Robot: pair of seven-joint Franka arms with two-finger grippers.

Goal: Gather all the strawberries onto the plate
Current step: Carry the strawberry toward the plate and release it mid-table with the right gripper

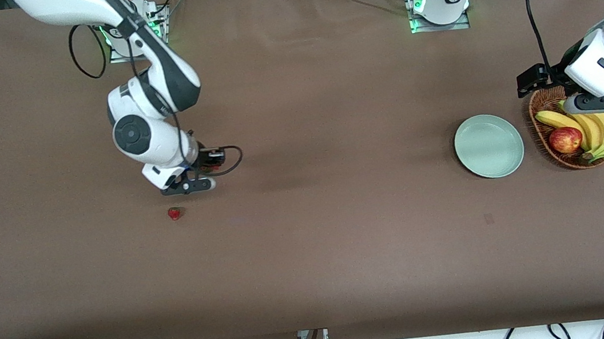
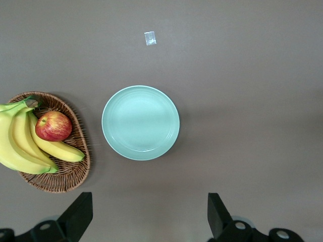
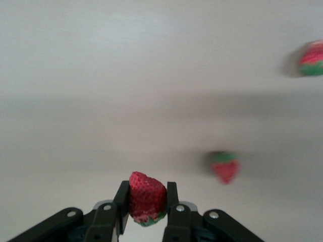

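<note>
A strawberry (image 3: 147, 198) sits pinched between the fingers of the right gripper (image 1: 189, 185), low over the table toward the right arm's end. A second strawberry (image 1: 175, 213) lies on the brown cloth at about seven o'clock from that gripper, and the right wrist view shows a third (image 3: 313, 58) near its frame edge. The plate (image 1: 488, 145) rests well apart, toward the left arm's end, just beside a wicker basket (image 1: 539, 106) of bananas (image 1: 599, 128) and an apple (image 1: 565, 140), which lies at its three o'clock. The left gripper (image 2: 149, 214) waits, jaws spread, over the basket.

The carry to the plate looks long; the berry is small and soft, so a shallow pinch could let it slip, or a hard one bruise it.

Only the right wrist view shows the grip and the third berry; in the front view the arm hides them. Both the front view and the left wrist view show the plate is bare.
</note>
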